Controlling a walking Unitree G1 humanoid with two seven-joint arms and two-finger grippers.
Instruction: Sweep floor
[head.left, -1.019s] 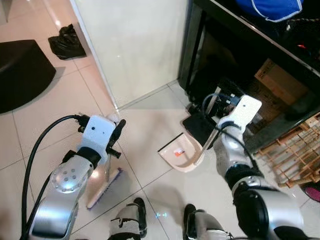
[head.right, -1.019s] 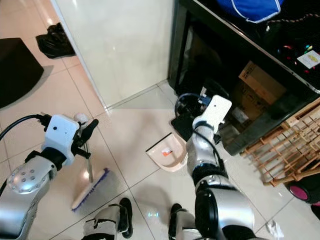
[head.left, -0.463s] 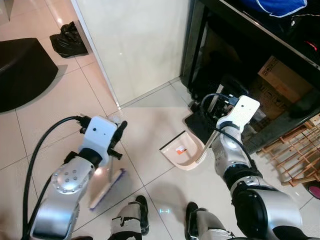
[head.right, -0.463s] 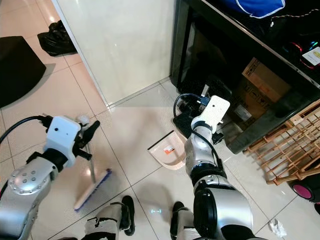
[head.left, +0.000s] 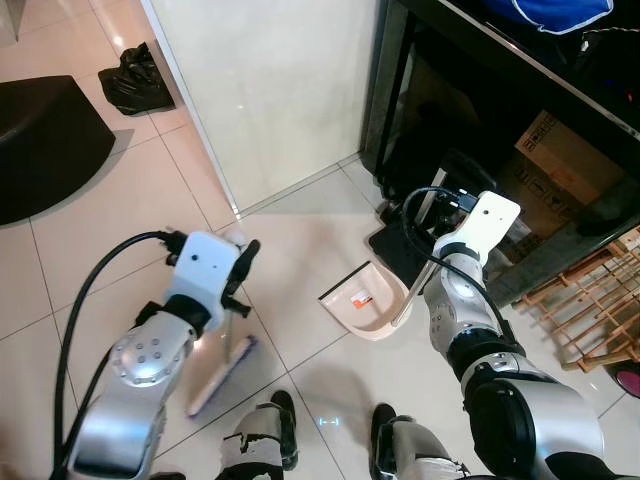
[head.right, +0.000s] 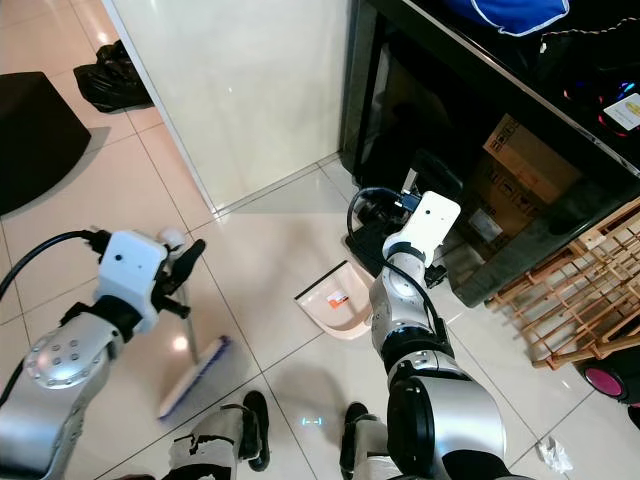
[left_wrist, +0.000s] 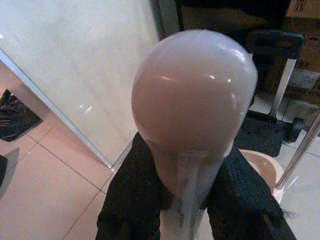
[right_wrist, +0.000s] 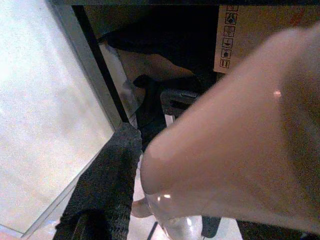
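1. Pale pink plastic is basically the whole toolkit here: the dustpan (head.left: 365, 305) sits on the cream floor tiles (head.left: 120, 220) near the middle of the head views, open mouth facing upper left, not toward the broom head (head.left: 222, 362), with bare tile between them. So the sweep looks like it has to run from upper left down and right into that mouth.
2. The broom head's long axis is diagonal, lower left to upper right, so it's roughly parallel to the pan mouth's edge rather than end-on to it. I'd guess it needs shifting up a bit before it pushes anything in.
3. The left gripper (left_wrist: 192, 197) is clamped on the broom, black fingers (left_wrist: 130, 200) either side of the stick just under its rounded pink knob.
4. The right gripper (right_wrist: 165, 200) is closed around the rounded pink top of the dustpan's upright handle, right of centre, in front of a dark cabinet (head.left: 480, 120).
5. The broom head is whitish with purple-blue bristles; I can't make out any dirt on the tiles from here.
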